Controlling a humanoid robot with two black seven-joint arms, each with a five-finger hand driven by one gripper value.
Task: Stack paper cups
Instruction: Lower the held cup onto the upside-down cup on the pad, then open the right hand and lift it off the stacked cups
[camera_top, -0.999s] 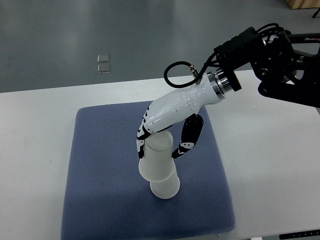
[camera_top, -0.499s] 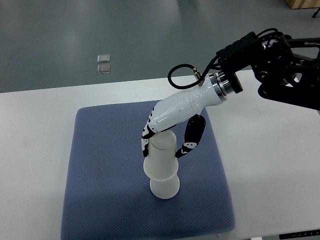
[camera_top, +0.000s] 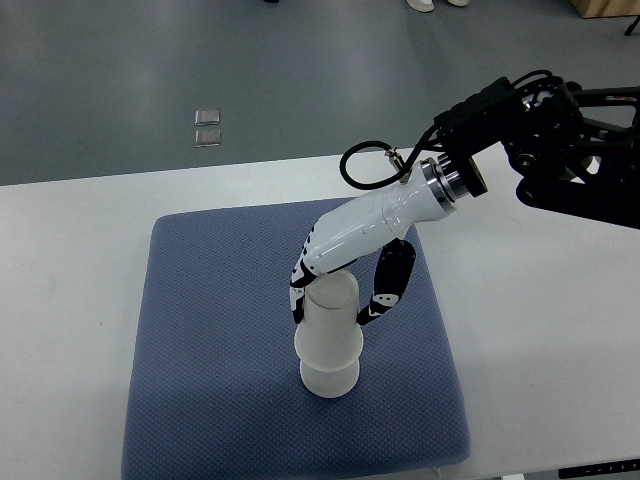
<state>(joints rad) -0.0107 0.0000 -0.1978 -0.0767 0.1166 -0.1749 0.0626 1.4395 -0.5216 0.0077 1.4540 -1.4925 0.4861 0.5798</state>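
Observation:
Two white paper cups stand upside down on the blue mat (camera_top: 210, 330). The upper cup (camera_top: 329, 322) sits over the lower cup (camera_top: 329, 378), whose wider rim shows below it. My right hand (camera_top: 340, 300) comes in from the right on a white forearm. Its black-and-white fingers (camera_top: 385, 290) are curled around the upper cup's top. The left arm is not in view.
The mat lies on a white table (camera_top: 540, 330). The right arm's black joint and cables (camera_top: 540, 130) hang over the table's far right. Grey floor lies beyond the table, with a small metal plate (camera_top: 208, 128) in it.
The upper cup has moved down over the lower cup and a little to the right, with my right hand still on it. More of the lower cup is now covered.

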